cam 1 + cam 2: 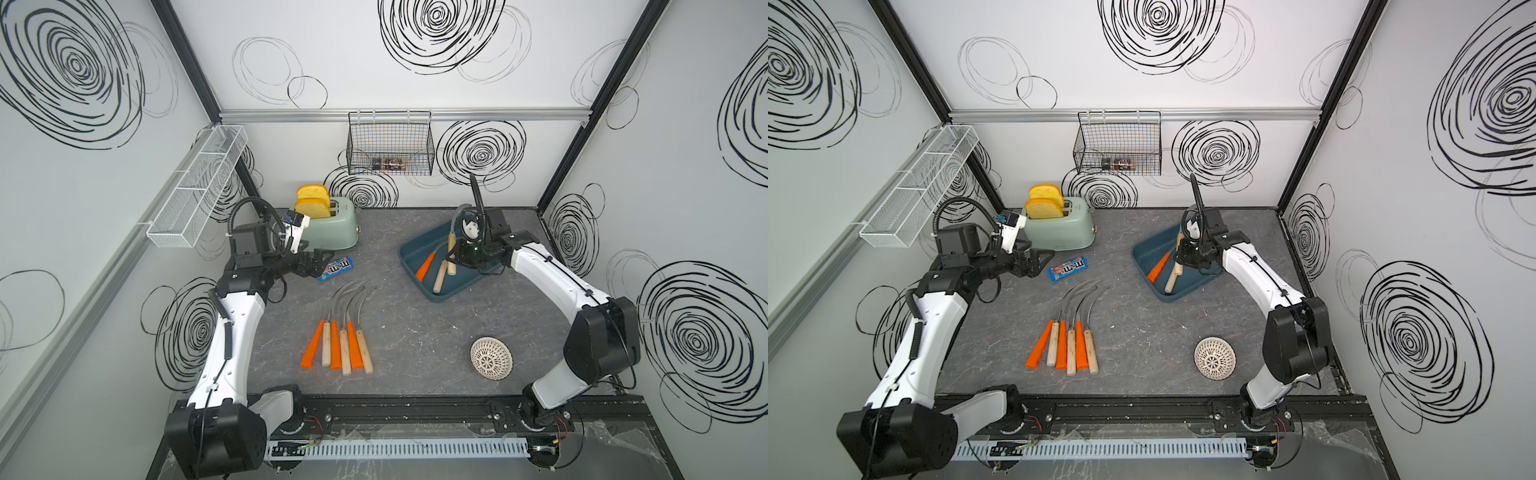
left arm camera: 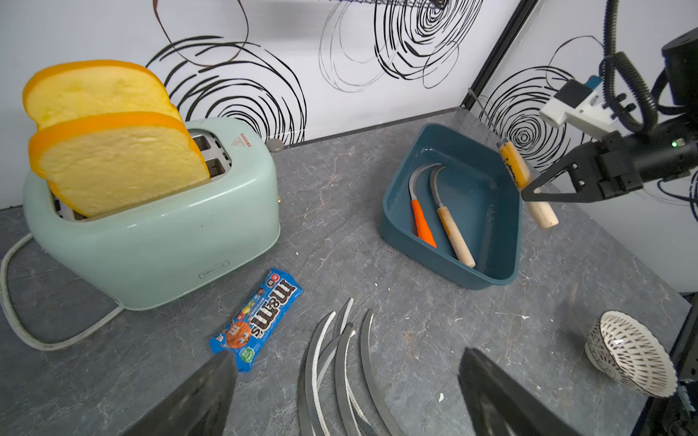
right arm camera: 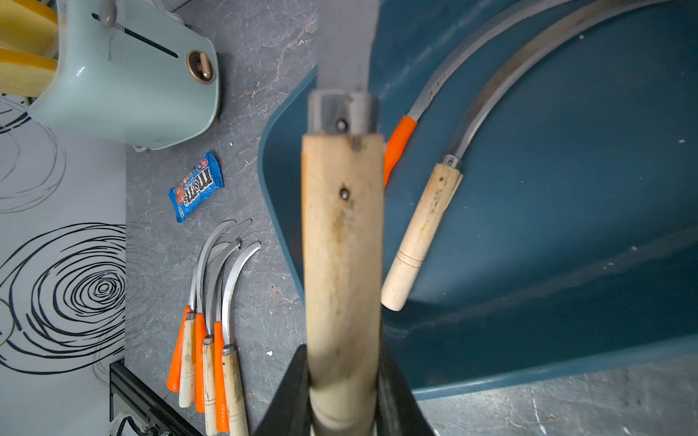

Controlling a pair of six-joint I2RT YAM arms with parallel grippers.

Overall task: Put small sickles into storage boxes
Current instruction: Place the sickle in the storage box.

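Small sickles [image 1: 337,347] share the table w/ 1 readable label: "m&m's" on a blue candy pack [image 2: 260,321]. 6 lie side by side mid-table, long axes near-to-far, butts twd robot, thin grey blades curving to the far right, handles alternating orange/pale wood; 2 more (1 orange, 1 wood) lie parallel in the teal storage box [image 2: 479,196], blades twd back wall. Right gripper [image 2: 528,193] jaws clamp the 9th sickle [image 3: 342,245] by its wood handle over the box; left gripper [image 1: 321,264] jaws wide, empty, near toaster [image 1: 332,226].

The grey bench [image 1: 415,332] is carrying a toaster [image 1: 332,230], a candy packet [image 1: 336,268], six sickles [image 1: 345,349], a teal tray [image 1: 417,249] and a bowl [image 1: 491,358].
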